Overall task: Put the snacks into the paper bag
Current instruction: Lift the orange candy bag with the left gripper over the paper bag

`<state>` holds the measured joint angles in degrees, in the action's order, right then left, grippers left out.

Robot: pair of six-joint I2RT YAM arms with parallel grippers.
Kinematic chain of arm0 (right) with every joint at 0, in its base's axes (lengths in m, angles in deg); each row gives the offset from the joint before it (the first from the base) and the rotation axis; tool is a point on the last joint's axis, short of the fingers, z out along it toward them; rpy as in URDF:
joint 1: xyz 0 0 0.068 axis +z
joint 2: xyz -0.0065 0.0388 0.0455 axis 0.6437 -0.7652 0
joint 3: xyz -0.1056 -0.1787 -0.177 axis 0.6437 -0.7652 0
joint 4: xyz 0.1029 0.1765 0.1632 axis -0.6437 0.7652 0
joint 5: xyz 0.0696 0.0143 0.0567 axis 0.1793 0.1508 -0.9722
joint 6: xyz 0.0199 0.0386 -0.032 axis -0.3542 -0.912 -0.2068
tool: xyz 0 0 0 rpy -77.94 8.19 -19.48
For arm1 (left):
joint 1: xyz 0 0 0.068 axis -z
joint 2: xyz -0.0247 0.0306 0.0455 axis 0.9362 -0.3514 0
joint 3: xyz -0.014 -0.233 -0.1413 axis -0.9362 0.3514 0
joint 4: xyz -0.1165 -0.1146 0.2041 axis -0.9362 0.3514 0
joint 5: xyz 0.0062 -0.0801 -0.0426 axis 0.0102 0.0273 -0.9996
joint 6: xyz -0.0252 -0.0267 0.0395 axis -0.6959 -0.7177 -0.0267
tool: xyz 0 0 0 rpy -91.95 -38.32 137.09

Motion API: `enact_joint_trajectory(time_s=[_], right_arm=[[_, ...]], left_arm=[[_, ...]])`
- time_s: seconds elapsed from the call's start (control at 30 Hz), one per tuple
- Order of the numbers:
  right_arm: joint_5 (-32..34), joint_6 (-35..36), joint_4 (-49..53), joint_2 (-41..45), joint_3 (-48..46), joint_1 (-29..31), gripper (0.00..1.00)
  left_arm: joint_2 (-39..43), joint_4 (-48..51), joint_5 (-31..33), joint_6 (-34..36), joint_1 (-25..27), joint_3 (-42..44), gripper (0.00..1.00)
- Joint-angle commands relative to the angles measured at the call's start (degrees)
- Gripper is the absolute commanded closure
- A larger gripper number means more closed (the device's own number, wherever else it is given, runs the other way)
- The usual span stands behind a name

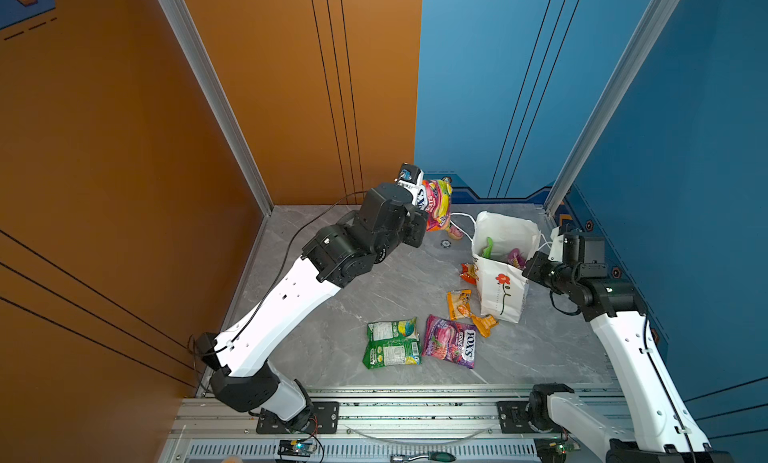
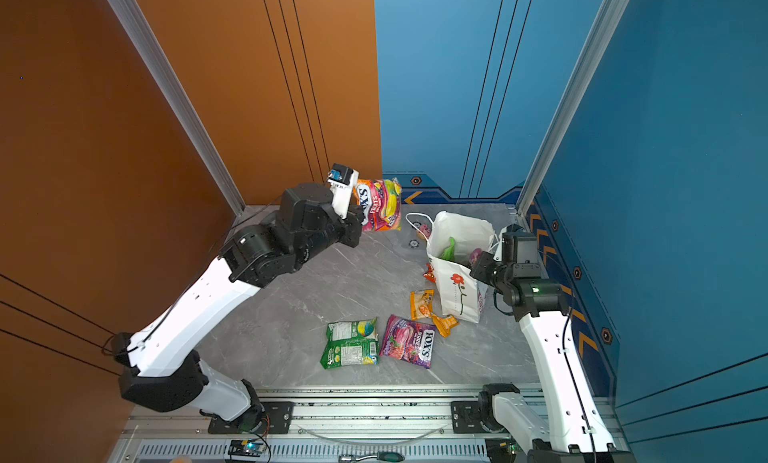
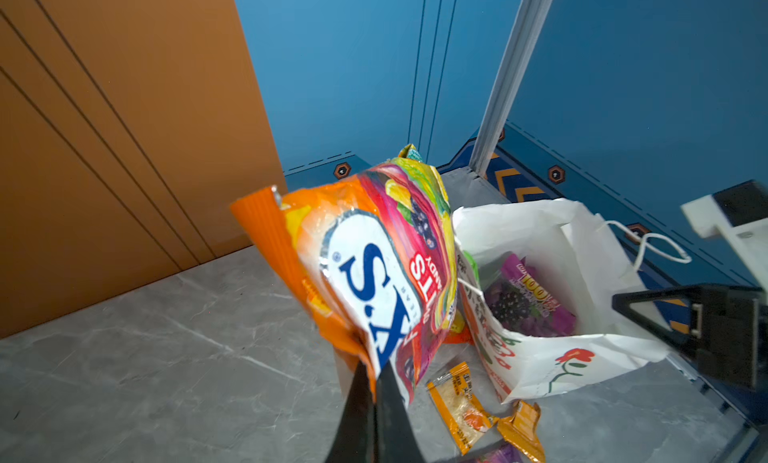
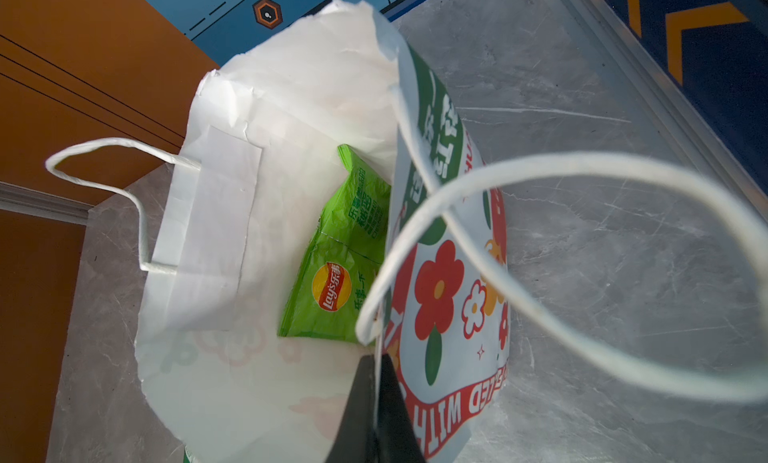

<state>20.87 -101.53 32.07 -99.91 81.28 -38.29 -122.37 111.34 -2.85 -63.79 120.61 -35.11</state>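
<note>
White paper bag [image 1: 494, 301] upright, open — FOX'S packet [image 1: 436, 205] aloft beside it, snacks [image 1: 451, 346] scattered nearby.

Bright, even light, soft shadows; the near cord handle [image 4: 561, 164] looks blurred, probably out of focus.

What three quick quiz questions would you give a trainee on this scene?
1. True or false: the left gripper holds the orange FOX'S packet in the air.
2. The right gripper pinches: A the bag, B a spoon, C nothing.
3. Fill in: on the table, the purple FOX'S packet lies beside a ____ packet.
Key: 1 true; 2 A; 3 green packet.
</note>
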Motion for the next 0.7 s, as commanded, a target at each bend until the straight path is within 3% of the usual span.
enact_joint_trajectory(time_s=[0.0, 0.67], right_arm=[[1.4, 1.5, -0.8, 1.0, 2.2, 0.5, 1.0], [0.8, 2.1, -1.6, 2.1, 1.2, 0.5, 1.0]], left_arm=[[-4.1, 1.4, -4.7, 0.9, 2.1, -6.2, 1.0], [-29.0, 7.0, -15.0, -2.2, 5.1, -33.8, 1.0]])
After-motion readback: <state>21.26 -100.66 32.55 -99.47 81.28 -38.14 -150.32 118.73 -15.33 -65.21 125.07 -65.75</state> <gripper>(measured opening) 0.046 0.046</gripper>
